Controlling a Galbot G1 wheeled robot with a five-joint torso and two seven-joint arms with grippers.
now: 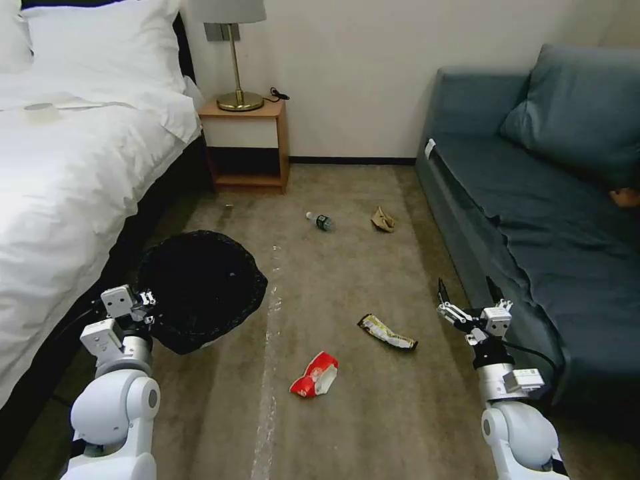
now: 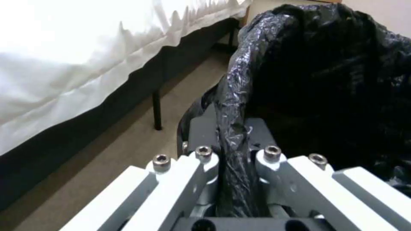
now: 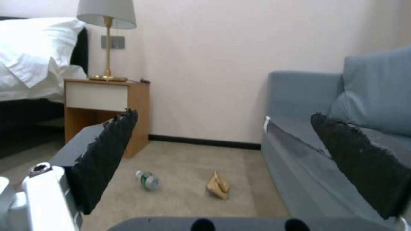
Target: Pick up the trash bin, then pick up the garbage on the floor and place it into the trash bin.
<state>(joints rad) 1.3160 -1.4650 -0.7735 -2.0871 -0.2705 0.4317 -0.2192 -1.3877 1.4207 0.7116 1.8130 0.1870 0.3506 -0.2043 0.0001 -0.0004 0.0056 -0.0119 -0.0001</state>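
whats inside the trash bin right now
Only the crinkled black bag lining the trash bin, which the left gripper holds by its rim. No litter visible inside, though the dark bottom is hard to see.

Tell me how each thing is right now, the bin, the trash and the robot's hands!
Trash bin: held by its rim.
Left tool: shut on the rim.
Right tool: open, empty.
Red wrapper: crumpled, on floor.
Snack wrapper: flat.
Bottle: lying down.
Brown paper: crumpled.

Black-lined trash bin (image 1: 203, 287) sits beside the bed; on the carpet lie a red-and-white wrapper (image 1: 315, 375), dark-and-yellow wrapper (image 1: 387, 332), small bottle (image 1: 321, 221), crumpled brown paper (image 1: 383, 219)
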